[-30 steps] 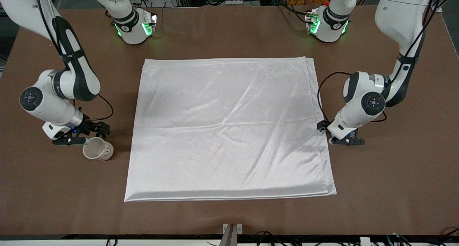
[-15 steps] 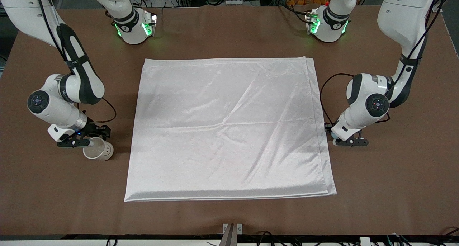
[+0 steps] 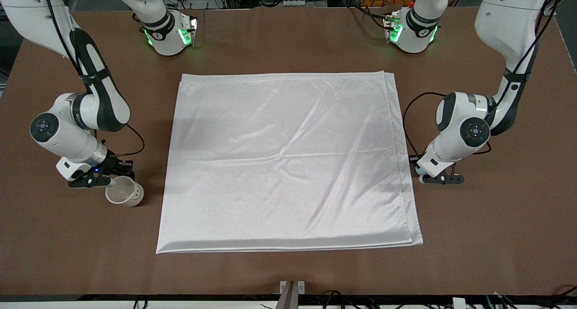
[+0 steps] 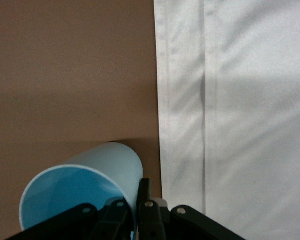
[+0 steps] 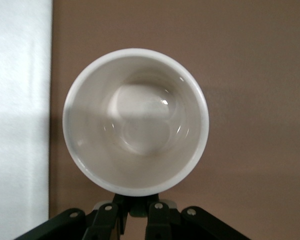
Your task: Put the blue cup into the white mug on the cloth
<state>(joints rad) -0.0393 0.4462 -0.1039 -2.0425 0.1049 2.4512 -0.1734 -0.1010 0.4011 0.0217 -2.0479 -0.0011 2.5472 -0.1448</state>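
The white mug (image 3: 125, 194) is off the cloth (image 3: 288, 160), over the brown table at the right arm's end, tilted with its mouth showing. My right gripper (image 3: 107, 179) is shut on its dark handle; the right wrist view looks into the empty mug (image 5: 136, 120) with the fingers (image 5: 157, 212) closed at its rim. My left gripper (image 3: 429, 176) is beside the cloth's edge at the left arm's end, shut on the wall of the blue cup (image 4: 85, 185), one finger inside, one outside. The cup (image 3: 419, 170) is mostly hidden under the hand in the front view.
The brown table (image 3: 288, 273) runs around the cloth on all sides. The cloth's folded edge (image 4: 182, 100) lies close beside the blue cup. Both arm bases (image 3: 169, 34) stand at the table edge farthest from the front camera.
The right gripper has shifted slightly with the mug, which now sits a little lower in the front view and more tilted. The left gripper has moved a little away from the cloth's edge.
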